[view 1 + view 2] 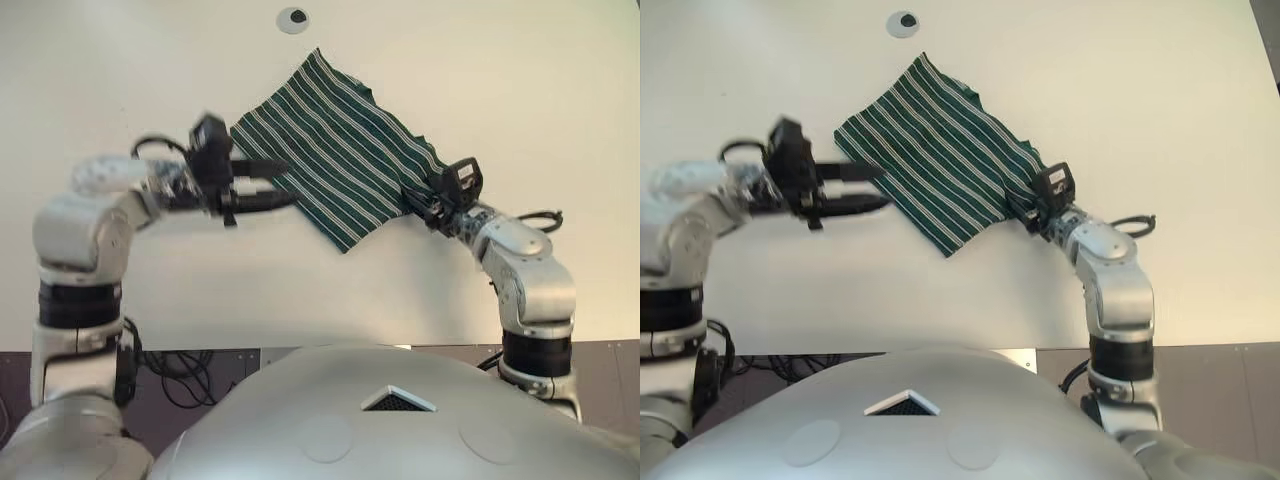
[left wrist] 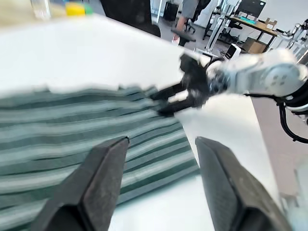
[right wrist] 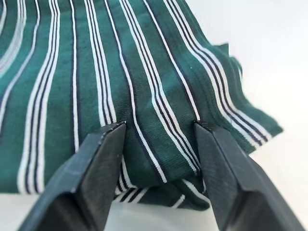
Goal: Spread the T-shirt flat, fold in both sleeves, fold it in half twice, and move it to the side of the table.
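Starting nearest, we log the right claw (image 3: 160, 129) low over the white counter (image 1: 520, 80), on the right side. Its fingers (image 3: 96, 178) stand partly apart. The right corner of the T-shirt (image 1: 330, 150) sits between them, with the cloth bunched into a small hump there. The claw straddles the bunch and is not pinched shut on it. The left wrist view agrees: we see the two fingers apart, one above and one below the shirt's edge.

Next, on the left and about level with it, is the left claw (image 2: 162, 140). Its arm comes in from the left side and points across toward the shirt. This claw is about half open too and holds nothing. The fingertips reach the shirt's left edge, one lying over the striped cloth and the other along the edge beside bare counter. They do not touch the fabric.

The T-shirt is green with thin white and dark stripes. It lies folded into a rough four-sided shape and is turned corner-on to us. It sits mid-counter between the two claws, slightly toward the far side. One corner points at us and the opposite corner points away. The cloth lies flat apart from the hump at the right claw.

Farthest out, a small round disc (image 1: 293, 18) is set in the counter, just beyond the shirt's far corner and apart from it.
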Controlling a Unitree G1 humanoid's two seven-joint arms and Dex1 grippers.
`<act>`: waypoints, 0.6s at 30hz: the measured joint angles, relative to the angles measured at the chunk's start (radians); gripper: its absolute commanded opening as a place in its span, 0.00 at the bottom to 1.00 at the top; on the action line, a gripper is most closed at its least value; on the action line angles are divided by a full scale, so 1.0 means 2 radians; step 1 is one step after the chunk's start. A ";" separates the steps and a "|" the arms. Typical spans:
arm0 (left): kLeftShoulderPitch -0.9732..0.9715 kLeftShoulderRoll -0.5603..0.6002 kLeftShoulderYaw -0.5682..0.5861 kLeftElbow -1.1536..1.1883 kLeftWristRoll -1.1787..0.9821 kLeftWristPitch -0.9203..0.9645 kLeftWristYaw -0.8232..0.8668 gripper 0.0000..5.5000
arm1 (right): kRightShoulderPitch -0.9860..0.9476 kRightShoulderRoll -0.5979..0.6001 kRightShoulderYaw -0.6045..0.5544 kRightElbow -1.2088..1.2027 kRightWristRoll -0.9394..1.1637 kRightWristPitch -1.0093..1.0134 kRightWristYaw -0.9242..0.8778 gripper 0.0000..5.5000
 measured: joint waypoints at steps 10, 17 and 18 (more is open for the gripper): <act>0.108 -0.086 0.047 -0.103 -0.047 0.012 0.177 0.46 | 0.015 0.134 -0.173 -0.242 0.142 0.319 0.001 0.46; 0.011 -0.164 0.010 0.047 0.122 -0.147 0.338 0.46 | -0.120 -0.030 -0.252 -0.138 0.214 0.244 0.067 0.46; 0.003 -0.165 0.002 0.069 0.142 -0.160 0.349 0.46 | -0.112 -0.050 -0.228 -0.120 0.192 0.208 0.062 0.46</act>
